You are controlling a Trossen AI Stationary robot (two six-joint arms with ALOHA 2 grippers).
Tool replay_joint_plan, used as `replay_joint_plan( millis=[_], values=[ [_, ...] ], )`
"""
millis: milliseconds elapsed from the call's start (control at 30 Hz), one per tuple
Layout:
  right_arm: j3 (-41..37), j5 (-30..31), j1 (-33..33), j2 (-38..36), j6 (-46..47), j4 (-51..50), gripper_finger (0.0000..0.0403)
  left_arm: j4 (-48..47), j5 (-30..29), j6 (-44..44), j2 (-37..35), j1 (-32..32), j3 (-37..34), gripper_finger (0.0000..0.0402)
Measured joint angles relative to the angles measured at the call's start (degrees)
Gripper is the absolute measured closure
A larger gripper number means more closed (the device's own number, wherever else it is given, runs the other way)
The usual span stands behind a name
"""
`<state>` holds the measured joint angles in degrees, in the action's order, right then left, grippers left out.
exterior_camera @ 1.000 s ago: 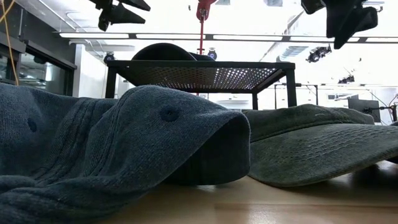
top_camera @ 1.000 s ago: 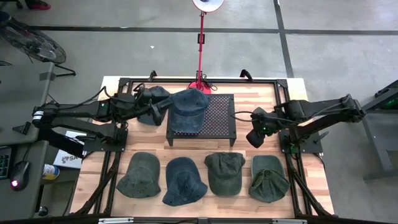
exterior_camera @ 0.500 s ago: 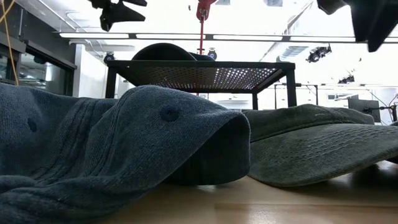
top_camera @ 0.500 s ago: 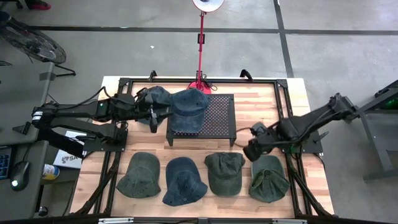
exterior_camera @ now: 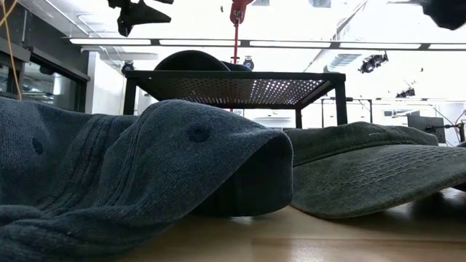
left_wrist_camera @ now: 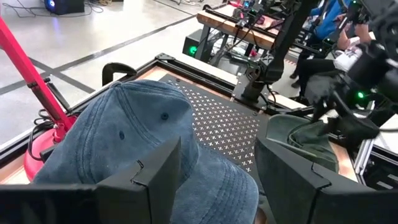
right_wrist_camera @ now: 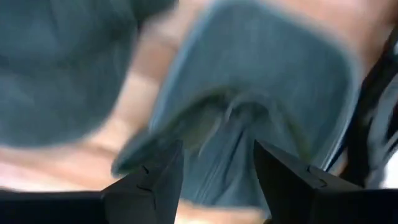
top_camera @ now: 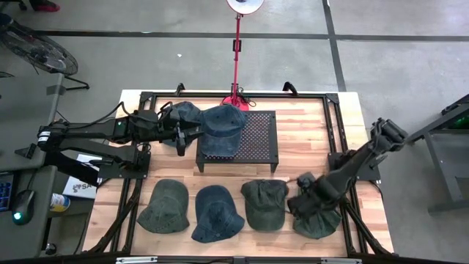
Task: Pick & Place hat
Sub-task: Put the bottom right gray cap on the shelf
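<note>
My right tool [top_camera: 302, 199] hangs over the near right part of the worktop [top_camera: 308, 121], at about five o'clock from the black mesh stand [top_camera: 253, 136]. Its fingers [right_wrist_camera: 146, 180] stand apart with nothing between them. Directly beneath it lies the olive cap [top_camera: 318, 209], the rightmost of a row of four hats along the near edge. In my right wrist view the cap's brim and crown fill the gap between the two dark fingers, blurred, and I cannot tell whether the fingers touch the fabric.

To the cap's nine o'clock lie the other three in a line: a second olive cap [top_camera: 264, 203], a blue bucket hat [top_camera: 218, 213] and a green bucket hat [top_camera: 164, 206].

My left tool [top_camera: 189, 133] is at the far left of the worktop, just at the nine o'clock edge of the stand. Its fingers [left_wrist_camera: 152, 180] are also apart and empty. A blue denim cap [top_camera: 222, 128] rests on the left half of the stand, right ahead of those fingers, with a darker hat [top_camera: 181, 112] close beside it at its nine o'clock, by the left arm.

At twelve o'clock from the stand, a red lamp pole [top_camera: 237, 51] rises from its base at the far edge.
</note>
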<state>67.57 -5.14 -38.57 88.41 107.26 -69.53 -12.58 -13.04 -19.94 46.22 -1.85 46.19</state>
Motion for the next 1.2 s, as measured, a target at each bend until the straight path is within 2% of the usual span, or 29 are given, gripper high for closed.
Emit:
replay_joint_plan(
  millis=[200,433,667,1033,1200],
  values=[
    [0.0,-3.2,-2.1,3.3,10.2,8.1,0.0217,0.0,0.5,0.4,0.0,0.0,0.0,0.0199],
    [0.0,-3.5,0.9,3.6,15.9,16.3,0.0217,0.0,3.3,1.7,0.0,0.0,0.0,0.0199],
    [0.0,-7.4,2.7,6.3,20.8,22.9,0.0217,-1.9,4.6,2.1,0.0,0.0,0.0,0.0199],
    [0.2,-10.7,4.5,9.4,22.8,23.2,0.0217,-2.7,5.1,3.7,0.0,0.0,0.0,0.0199],
    [0.2,-14.8,4.4,9.4,24.1,23.5,0.0217,-2.7,5.1,3.8,0.0,0.0,0.0,0.0199]
  ],
)
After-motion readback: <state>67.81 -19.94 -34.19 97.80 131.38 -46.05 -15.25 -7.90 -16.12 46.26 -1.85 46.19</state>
